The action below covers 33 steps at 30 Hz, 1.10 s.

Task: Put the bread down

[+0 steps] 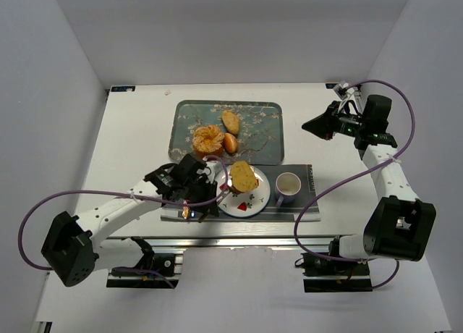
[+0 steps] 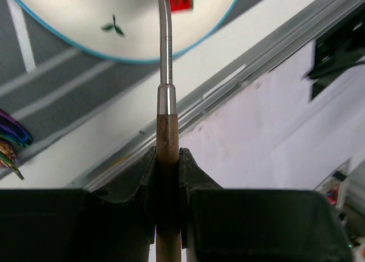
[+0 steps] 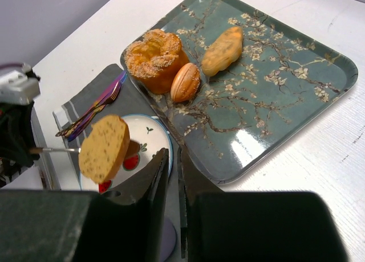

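Note:
The bread (image 1: 244, 177) is an oval golden-tan piece with a browner crust. It sits on the tip of a wooden-handled metal utensil (image 2: 167, 97), just above the white strawberry-patterned plate (image 1: 257, 203). In the right wrist view the bread (image 3: 104, 148) hangs over the plate (image 3: 149, 135) and casts a shadow on it. My left gripper (image 1: 205, 197) is shut on the utensil's wooden handle (image 2: 167, 136), left of the plate; its jaws (image 2: 168, 155) clamp it on both sides. My right gripper (image 1: 311, 124) is shut and empty, raised at the far right (image 3: 174, 155).
A teal blossom-patterned tray (image 1: 262, 130) behind the plate holds a round swirled orange bun (image 1: 207, 140), a small orange oval piece (image 1: 231, 142) and another tan roll (image 1: 230, 121). A purple mug (image 1: 287, 186) stands on the grey placemat (image 1: 309, 203). Iridescent cutlery (image 3: 94, 108) lies left of the plate.

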Each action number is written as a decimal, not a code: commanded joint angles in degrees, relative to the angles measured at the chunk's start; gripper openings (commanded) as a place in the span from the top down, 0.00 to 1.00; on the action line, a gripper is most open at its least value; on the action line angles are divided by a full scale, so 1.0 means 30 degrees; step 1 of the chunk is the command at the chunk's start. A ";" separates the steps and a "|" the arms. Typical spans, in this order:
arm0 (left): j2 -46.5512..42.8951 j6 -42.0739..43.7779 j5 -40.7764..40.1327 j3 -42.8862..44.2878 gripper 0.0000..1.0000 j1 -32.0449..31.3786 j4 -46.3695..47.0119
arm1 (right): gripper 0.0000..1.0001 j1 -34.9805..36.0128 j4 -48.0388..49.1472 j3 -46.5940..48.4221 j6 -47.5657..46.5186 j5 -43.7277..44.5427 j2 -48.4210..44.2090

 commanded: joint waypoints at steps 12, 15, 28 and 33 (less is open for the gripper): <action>0.2776 -0.0189 -0.9728 0.2999 1.00 -0.3029 -0.6049 | 0.83 -0.0147 -0.0141 0.0420 -0.0469 -0.0463 -0.0568; 0.2015 -0.0717 -1.1050 0.3439 1.00 -0.3029 -0.6990 | 0.83 -0.0147 -0.0024 0.0127 -0.0470 -0.0434 -0.0686; -0.3609 -0.2686 -0.9254 0.2799 1.00 0.5355 -0.5653 | 0.83 -0.0147 0.0152 -0.0109 -0.0469 -0.0638 -0.0539; -0.2564 -0.0110 -0.4795 0.0985 1.00 1.3033 -0.1816 | 0.83 -0.0147 -0.0578 0.0155 -0.1493 -0.0784 -0.0510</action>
